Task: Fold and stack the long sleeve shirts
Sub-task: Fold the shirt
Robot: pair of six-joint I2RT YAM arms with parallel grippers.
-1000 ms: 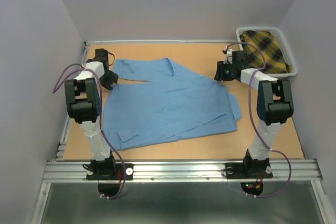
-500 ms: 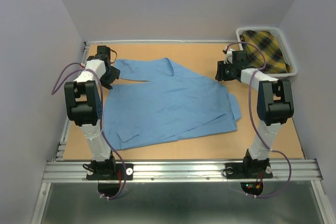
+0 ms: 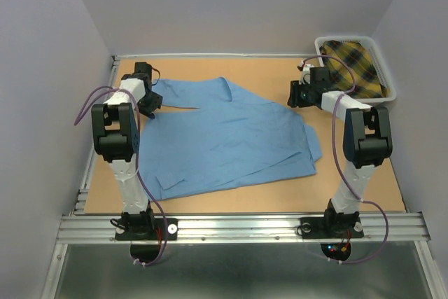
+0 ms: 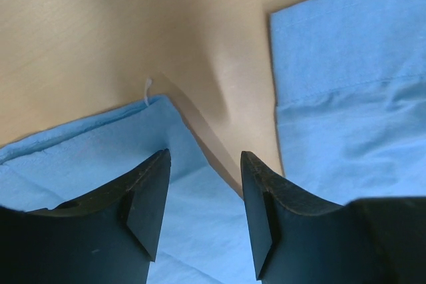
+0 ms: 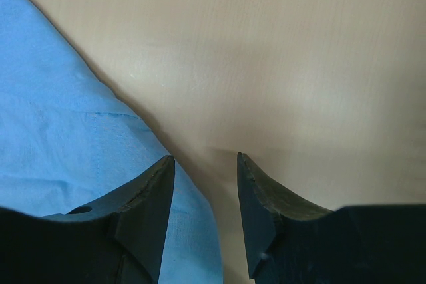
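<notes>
A light blue long sleeve shirt (image 3: 231, 138) lies spread out across the middle of the table. My left gripper (image 3: 151, 105) hangs over its back left part, between a sleeve and the body. In the left wrist view that gripper (image 4: 205, 157) is open, with blue cloth (image 4: 86, 157) lying loose under the jaws and a second blue panel (image 4: 353, 98) to the right. My right gripper (image 3: 291, 97) is at the shirt's back right edge. In the right wrist view it (image 5: 205, 157) is open, the shirt's edge (image 5: 53, 118) passing beneath the left finger and nothing pinched.
A white basket (image 3: 343, 38) at the back right corner holds yellow and dark plaid cloth (image 3: 353, 68). Bare tan tabletop (image 3: 350, 173) shows along the right and front of the shirt. Grey walls close in the sides and back.
The left arm has swung slightly right and toward the back, carrying its gripper along the shirt's back left part. The right arm and the shirt have not moved.
</notes>
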